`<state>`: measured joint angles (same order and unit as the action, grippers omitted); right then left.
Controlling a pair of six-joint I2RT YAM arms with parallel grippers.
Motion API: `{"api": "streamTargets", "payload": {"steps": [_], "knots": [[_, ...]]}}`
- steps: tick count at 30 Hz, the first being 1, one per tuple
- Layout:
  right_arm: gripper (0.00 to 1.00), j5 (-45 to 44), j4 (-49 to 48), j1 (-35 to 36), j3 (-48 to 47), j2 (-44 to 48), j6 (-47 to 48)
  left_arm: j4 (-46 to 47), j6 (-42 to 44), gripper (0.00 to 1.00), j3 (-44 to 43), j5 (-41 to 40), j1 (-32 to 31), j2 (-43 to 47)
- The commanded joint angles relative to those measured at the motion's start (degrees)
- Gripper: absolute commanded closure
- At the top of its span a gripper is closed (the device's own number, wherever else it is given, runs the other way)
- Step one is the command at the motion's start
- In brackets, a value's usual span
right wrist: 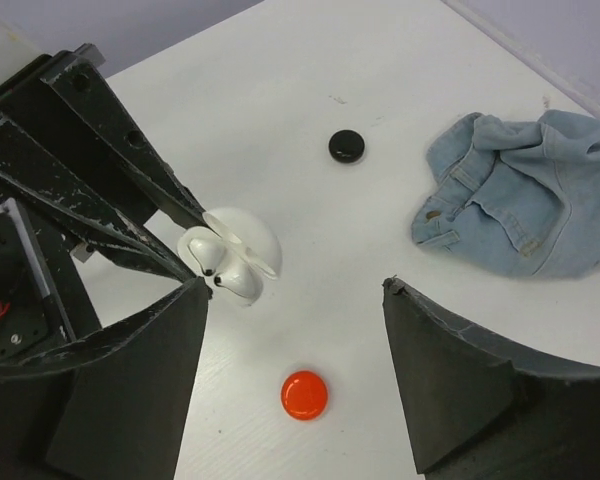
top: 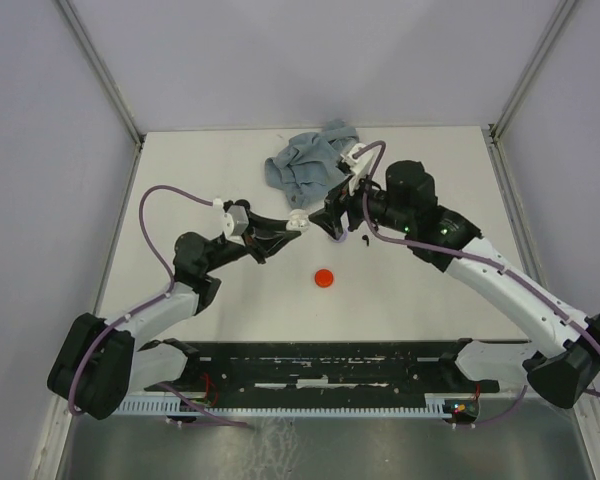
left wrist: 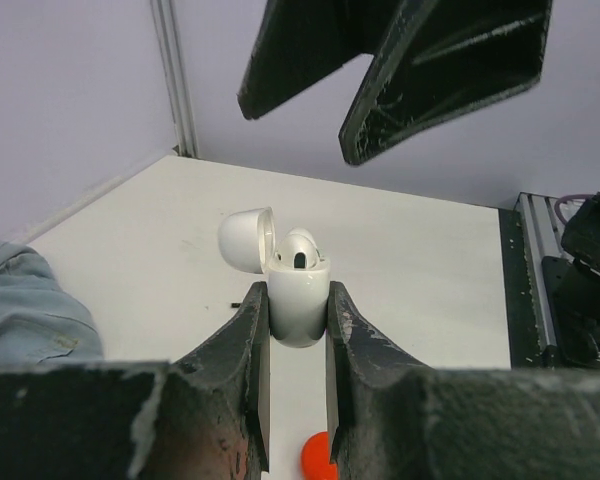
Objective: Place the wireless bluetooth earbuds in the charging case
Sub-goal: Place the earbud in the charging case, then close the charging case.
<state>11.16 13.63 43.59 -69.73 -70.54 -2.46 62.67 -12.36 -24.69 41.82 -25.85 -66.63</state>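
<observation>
Clamped between the two fingers of our left hand (left wrist: pixel 295 292), the white case (left wrist: pixel 298 305) stands upright well above the bench (left wrist: pixel 420 260), its lid (left wrist: pixel 246 238) hinged back to one side. One white earbud (left wrist: pixel 300 246) sits in the mouth of the case, apparently seated in its socket. From these angles we cannot tell whether a second one lies beside it.

Our right hand (right wrist: pixel 292 285) is just beside the case with its fingers spread wide apart and nothing between them. A red disc (right wrist: pixel 304 394) lies on the bench just short of the case, a black disc (right wrist: pixel 347 146) lies beyond it, and a crumpled denim cloth (right wrist: pixel 525 215) is bunched well off to one side. We see no loose earbud on the bench in any view.

We judge the insertion step to be at or near its end, with at least one earbud home. If the other socket is empty, the next move calls for finding the missing piece, pinching it finely and lowering it in line with the socket while our left hand holds the case level. If both are in, the open right hand need only press the lid down, gently enough not to twist the case out of the grip.
</observation>
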Motion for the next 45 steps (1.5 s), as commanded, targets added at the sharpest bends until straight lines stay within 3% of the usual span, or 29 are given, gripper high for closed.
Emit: {"api": "streamTargets", "payload": {"steps": [1, 5, 11, 20, 25, 34, 45], "knots": [[0.19, 21.49, 3.96, -5.63, -3.45, 2.14, 3.25, 1.17, -0.78, 0.97, -0.11, 4.93, -0.18, 1.91], [0.15, 31.08, 7.5, -7.38, -4.73, 0.45, 8.39, 0.08, -0.33, 0.97, -1.25, 9.3, -0.33, 2.35], [0.1, 38.42, 7.9, -7.72, -6.25, -2.42, 11.13, -3.39, 1.33, 0.97, -3.77, 13.33, -1.01, 2.65], [0.05, 47.39, 9.26, -7.73, -7.47, -7.98, 10.88, -4.93, 2.19, 0.97, -5.34, 13.01, -2.08, 2.47], [0.06, 48.71, 15.12, -7.66, -9.34, -8.84, 13.93, -11.21, 3.74, 0.97, -5.78, 8.84, -2.02, 2.45], [0.07, 41.15, 20.25, -7.74, -8.65, -5.63, 17.97, -22.07, -0.04, 0.97, -5.65, 0.28, -1.95, 1.8], [0.04, 5.39, 12.8, -7.78, 1.24, -0.14, 9.96, -49.27, -12.57, 0.97, -11.75, -14.4, -1.98, -3.56]]}}
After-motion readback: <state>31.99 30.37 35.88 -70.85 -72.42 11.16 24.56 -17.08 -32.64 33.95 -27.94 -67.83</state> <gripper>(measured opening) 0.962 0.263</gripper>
